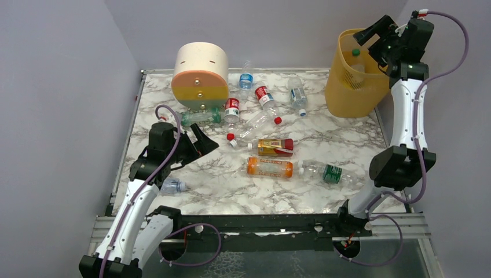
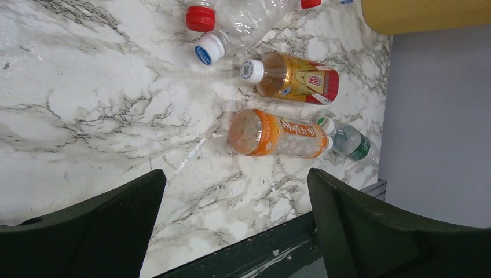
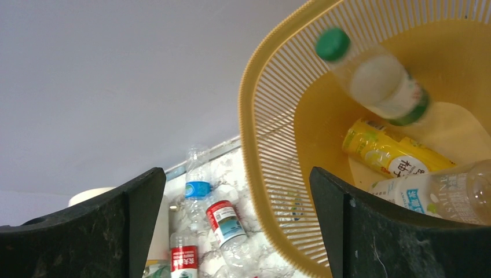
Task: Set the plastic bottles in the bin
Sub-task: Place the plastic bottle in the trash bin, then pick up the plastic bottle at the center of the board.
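**Green-capped bottle in bin, both pincers empty**

The right pincer (image 3: 234, 174) stands wide open at the rim of the bin (image 1: 347, 92), holding nothing. A blurred green-capped bottle (image 3: 376, 75) is inside, above a yellow bottle (image 3: 388, 153). The left pincer (image 2: 234, 176), wide open and empty, hovers over the table (image 1: 324, 197), where an orange bottle (image 2: 278, 134) and others lie.

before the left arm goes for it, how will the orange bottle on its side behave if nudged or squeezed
The orange bottle lies on its side on the smooth marble table, so a nudge would probably roll it. It looks mostly empty, so likely light. Its see-through wall may dent when squeezed.
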{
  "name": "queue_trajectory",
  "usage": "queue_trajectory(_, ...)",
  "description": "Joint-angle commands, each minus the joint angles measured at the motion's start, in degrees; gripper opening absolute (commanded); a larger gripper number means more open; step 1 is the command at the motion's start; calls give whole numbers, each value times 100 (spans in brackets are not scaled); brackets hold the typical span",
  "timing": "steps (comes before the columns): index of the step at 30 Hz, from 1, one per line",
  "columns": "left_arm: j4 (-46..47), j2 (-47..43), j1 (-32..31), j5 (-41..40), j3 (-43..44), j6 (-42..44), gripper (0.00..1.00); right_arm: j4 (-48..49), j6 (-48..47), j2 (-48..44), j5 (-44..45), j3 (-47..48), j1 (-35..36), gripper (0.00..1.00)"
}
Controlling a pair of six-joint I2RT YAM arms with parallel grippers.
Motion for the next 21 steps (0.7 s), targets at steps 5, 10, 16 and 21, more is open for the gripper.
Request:
queue_trajectory(5, -136, -58, -18, -4, 304, 7, 99, 526, 189, -1132, -1156, -995, 104, 100)
queue_trajectory(10, -249, -36, -14, 14, 303, -115, 99, 729, 0, -1666, -1236, -1744, 957, 99)
queue_trajectory(16, -1407, 95, -9, -909, 1122, -199, 99, 591, -441, -1680, -941, -2086, 2723, 100)
queue_trajectory(21, -2654, 370, -10, -1988, 1813, -485, 99, 555, -655, -1608, -920, -2503, 3323, 100)
